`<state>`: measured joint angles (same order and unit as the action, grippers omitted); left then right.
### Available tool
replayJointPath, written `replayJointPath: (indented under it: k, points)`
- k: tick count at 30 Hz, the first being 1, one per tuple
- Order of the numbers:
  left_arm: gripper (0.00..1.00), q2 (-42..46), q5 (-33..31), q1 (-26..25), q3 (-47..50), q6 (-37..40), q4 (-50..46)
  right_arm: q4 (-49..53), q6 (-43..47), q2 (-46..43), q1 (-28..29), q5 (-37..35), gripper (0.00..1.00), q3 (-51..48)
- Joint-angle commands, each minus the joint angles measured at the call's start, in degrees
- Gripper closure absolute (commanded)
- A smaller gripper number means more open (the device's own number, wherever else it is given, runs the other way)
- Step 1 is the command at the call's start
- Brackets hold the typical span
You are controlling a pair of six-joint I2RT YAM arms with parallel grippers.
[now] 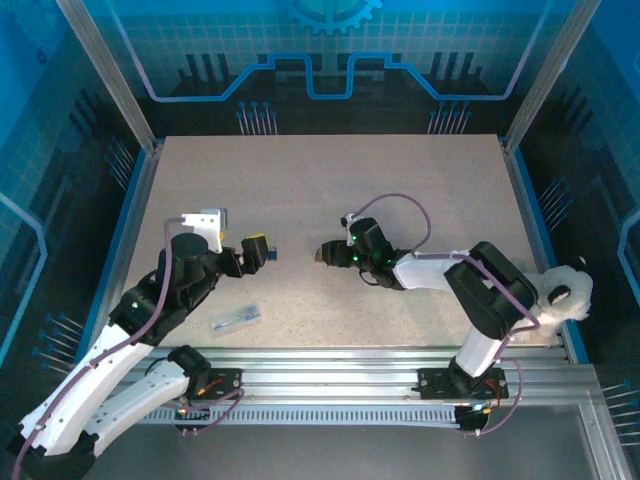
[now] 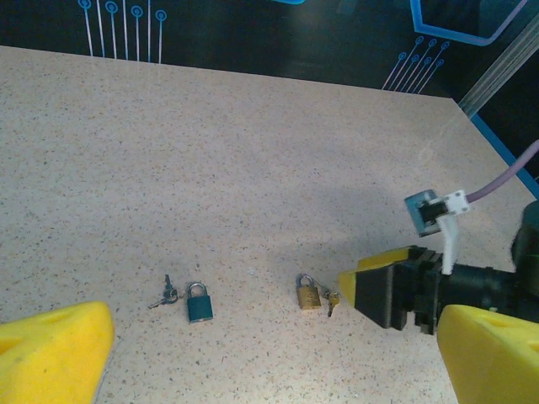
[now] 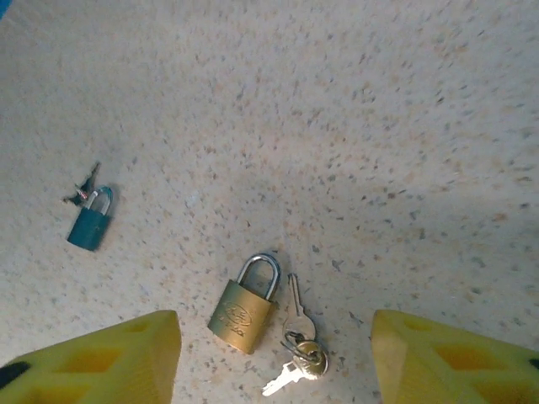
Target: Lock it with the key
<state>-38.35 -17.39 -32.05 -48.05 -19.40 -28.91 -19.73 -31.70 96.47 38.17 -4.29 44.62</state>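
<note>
Below the right gripper (image 3: pixel 274 332), whose yellow fingers (image 3: pixel 101 362) stand wide apart with nothing held, a small brass padlock (image 3: pixel 244 307) lies flat on the speckled table (image 1: pixel 300 190). Just to that padlock's right lie the silver keys (image 3: pixel 296 345), two of them joined on a small ring, one blade pointing up alongside the shackle and the other angled down to the left; whether they touch the padlock body is not clear. Well apart from them, further left in the right wrist view, a teal padlock (image 3: pixel 90 225) lies with its own small bunch of keys (image 3: pixel 82 187) at its shackle end. The left gripper (image 1: pixel 258 246) hangs above the table on the left with its jaws spread wide and empty. Near the left arm's base lies a pale blue elongated object (image 1: pixel 237 318), too small to identify.
</note>
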Motion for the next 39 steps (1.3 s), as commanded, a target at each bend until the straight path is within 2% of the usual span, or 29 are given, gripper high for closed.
replayJointPath:
  k: [1,4,6,9,13,18,21,24,27,29,33,37,39]
  points:
    - [0.01,0.34,-1.76,-0.11,0.69,-0.14,-0.49,7.01,4.09,-5.56,0.17,-4.39,0.3,1.34]
    - [0.01,0.27,-3.51,-0.11,1.09,-1.44,-0.36,10.31,8.16,-10.95,0.95,-8.18,0.16,1.61]
    - [0.01,0.2,-4.93,-0.11,1.64,-2.13,-0.23,11.63,11.87,-14.81,1.55,-10.65,0.0,1.44]
    - [0.01,0.37,-3.81,-0.1,3.25,-0.5,1.53,13.34,17.41,-21.99,2.47,-15.66,0.0,0.6]
    - [0.01,0.45,-7.68,-0.07,5.1,0.0,3.67,14.24,22.29,-30.68,2.17,-22.45,0.0,-2.71]
    - [0.01,1.31,-8.21,-0.11,8.47,4.62,8.8,15.56,27.4,-37.04,-0.12,-28.8,0.0,-7.24]
    - [0.01,-0.07,-9.67,-0.07,9.27,5.9,9.54,8.05,29.52,-41.1,-2.97,-30.44,0.0,-14.64]
    - [0.01,-1.81,-10.26,0.52,10.97,7.09,12.42,-5.42,31.71,-43.66,-6.53,-30.48,0.0,-24.24]
    - [0.01,-4.66,-8.89,3.47,11.52,4.98,13.96,-13.59,31.97,-42.9,-10.3,-31.14,0.0,-28.77]
    - [0.01,-6.45,-6.9,6.3,12.16,3.09,15.26,-12.73,30.52,-41.8,-12.45,-33.92,0.0,-27.7]
    - [0.01,-8.08,-4.45,10.52,13.72,3.73,18.99,-16.49,34.85,-39.06,-15.98,-32.03,0.0,-28.39]
    - [0.01,-9.71,-5.75,14.62,15.29,4.95,23.3,-24.39,32.6,-34.27,-20.01,-28.04,0.0,-31.3]
    - [0.01,-10.89,-5.78,16.25,16.24,5.52,25.82,-26.79,31.6,-31.26,-21.54,-28.87,0.0,-31.61]
